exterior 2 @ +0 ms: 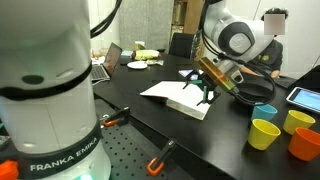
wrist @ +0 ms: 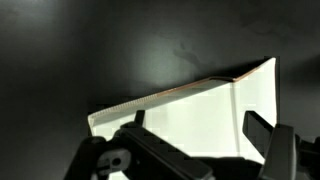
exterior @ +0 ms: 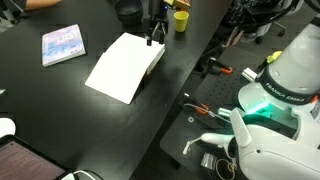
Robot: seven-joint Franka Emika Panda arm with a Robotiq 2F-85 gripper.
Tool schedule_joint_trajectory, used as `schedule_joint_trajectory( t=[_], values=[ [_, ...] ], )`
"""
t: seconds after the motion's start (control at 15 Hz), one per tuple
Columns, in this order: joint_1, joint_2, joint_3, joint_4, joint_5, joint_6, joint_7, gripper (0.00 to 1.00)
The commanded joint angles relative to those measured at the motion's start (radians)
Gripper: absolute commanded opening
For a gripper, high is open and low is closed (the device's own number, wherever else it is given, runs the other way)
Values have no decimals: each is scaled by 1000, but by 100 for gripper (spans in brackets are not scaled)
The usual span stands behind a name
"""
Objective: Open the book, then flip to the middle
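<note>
The book (exterior: 125,66) lies on the black table (exterior: 60,95) and shows a plain white page on top. It also shows in the other exterior view (exterior 2: 180,96). In the wrist view the white page (wrist: 190,110) fills the lower half, with a thin orange cover edge along its top. My gripper (exterior: 155,36) hangs at the book's far edge in one exterior view and over its right end in the other. In the wrist view its two fingers (wrist: 195,125) stand apart over the white page, open, with nothing clamped between them.
A thin blue-purple book (exterior: 62,44) lies apart from the white one. A yellow cup (exterior: 181,20) stands near the gripper. Two yellow cups (exterior 2: 263,132) and an orange cup (exterior 2: 306,143) stand at the table edge. A laptop (exterior 2: 105,66) and a plate (exterior 2: 140,65) sit beyond.
</note>
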Motion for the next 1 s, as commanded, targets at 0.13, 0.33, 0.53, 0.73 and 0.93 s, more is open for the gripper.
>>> schedule_joint_trajectory(
  t=[0.13,0.33,0.53,0.73,0.93],
  values=[
    [-36,74,1,29,6,36,-30,100],
    [-46,107,1,50,-5,26,-11,100],
    [-43,130,-4,69,-28,25,20,100],
    [-22,144,-19,79,-73,67,81,100],
    [-1,138,-42,70,-162,120,197,100]
  ],
)
